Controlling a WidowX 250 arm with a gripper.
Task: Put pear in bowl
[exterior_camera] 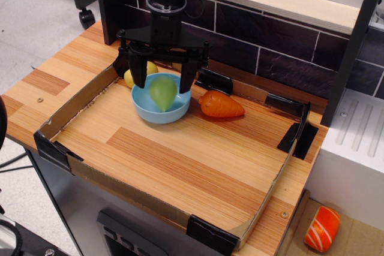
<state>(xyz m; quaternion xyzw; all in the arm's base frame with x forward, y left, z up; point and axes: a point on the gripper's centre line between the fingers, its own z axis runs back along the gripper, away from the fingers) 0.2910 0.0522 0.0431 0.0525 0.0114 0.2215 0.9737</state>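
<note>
The light-green pear (162,93) lies in the light-blue bowl (144,108) at the back left of the boxed-in table, its tapered end pointing down toward the near rim. My black gripper (163,81) hangs just above the bowl with its two fingers spread wide on either side of the pear. The fingers do not touch the pear. The gripper is open and empty.
A yellow rounded fruit (129,77) sits behind the bowl's left side, partly hidden by a finger. An orange carrot (220,105) lies right of the bowl. A low cardboard wall (72,105) rings the wooden surface. A dark tiled wall stands behind. An orange striped toy (321,229) lies at lower right.
</note>
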